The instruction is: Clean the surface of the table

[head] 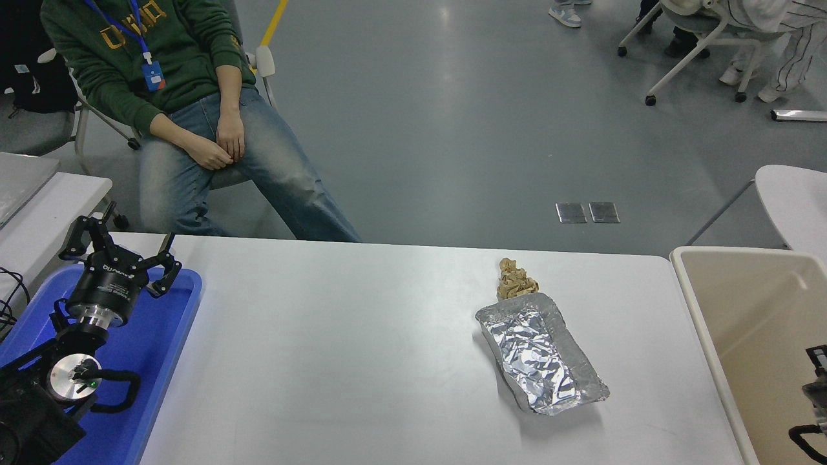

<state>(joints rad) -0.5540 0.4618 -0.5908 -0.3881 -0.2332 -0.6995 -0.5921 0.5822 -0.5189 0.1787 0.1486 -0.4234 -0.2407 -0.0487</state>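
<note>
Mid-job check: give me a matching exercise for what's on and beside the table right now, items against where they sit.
Things:
1. foil tray
2. crumpled brown paper
3. blue tray
4. beige bin

Places:
A. past the table's right edge
B. right of centre on the table surface
C. touching the foil's far end
D. under the parked left gripper

Pairs: 1-B, 2-C, 3-D, 4-A

The left arm comes in from the lower left corner of the frame, its wrist angled up and away from the camera. The left claw (119, 248) sits at the left edge about mid-height, its black fingers (169, 268) spread wide apart. Only a sliver of the right arm (815, 394) shows at the lower right edge; its claw cannot be made out.
</note>
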